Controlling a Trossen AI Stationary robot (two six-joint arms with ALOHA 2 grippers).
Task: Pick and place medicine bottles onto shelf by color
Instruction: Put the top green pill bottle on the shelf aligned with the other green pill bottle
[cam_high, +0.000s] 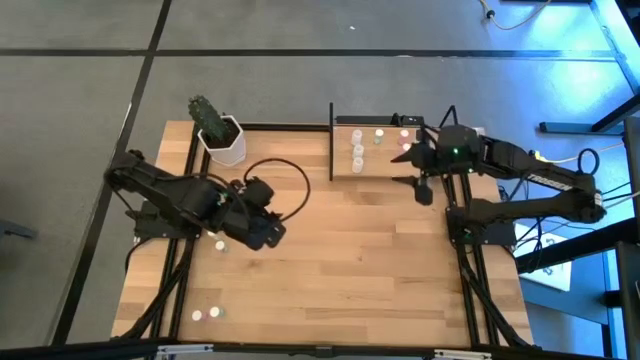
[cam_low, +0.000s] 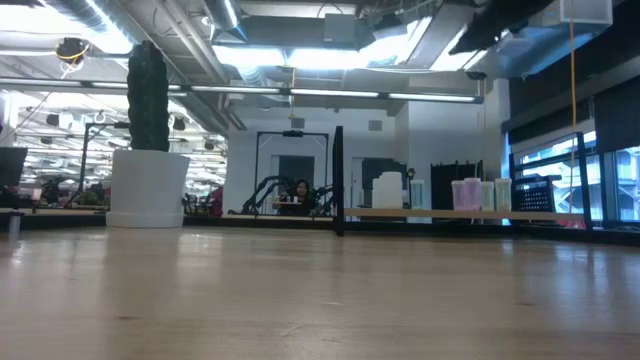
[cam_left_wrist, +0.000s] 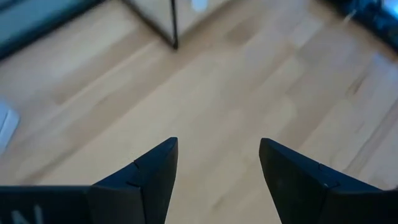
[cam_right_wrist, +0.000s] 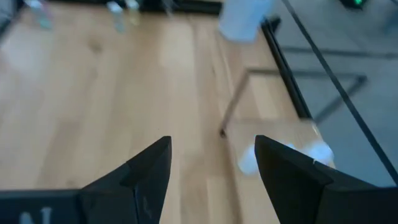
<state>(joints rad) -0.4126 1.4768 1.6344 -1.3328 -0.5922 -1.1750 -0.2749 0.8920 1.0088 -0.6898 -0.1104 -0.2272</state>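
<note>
The shelf (cam_high: 385, 150), a light-wood board in a black frame, stands at the table's far right. Several tiny medicine bottles (cam_high: 357, 150) stand on it; the low view shows them as pale bottles (cam_low: 466, 193). Two bottles stand on the table beside my left arm, and two more (cam_high: 205, 314) stand near the front left corner. My left gripper (cam_high: 270, 232) (cam_left_wrist: 217, 143) hangs open above the table's left middle, with nothing in it. My right gripper (cam_high: 408, 168) (cam_right_wrist: 212, 140) is open above the shelf's near edge, holding nothing.
A white hexagonal pot (cam_high: 224, 140) with a green plant stands at the far left of the table. A black cable (cam_high: 285, 175) loops over the table beside my left arm. Bare wood (cam_high: 350, 270) lies between the two arms.
</note>
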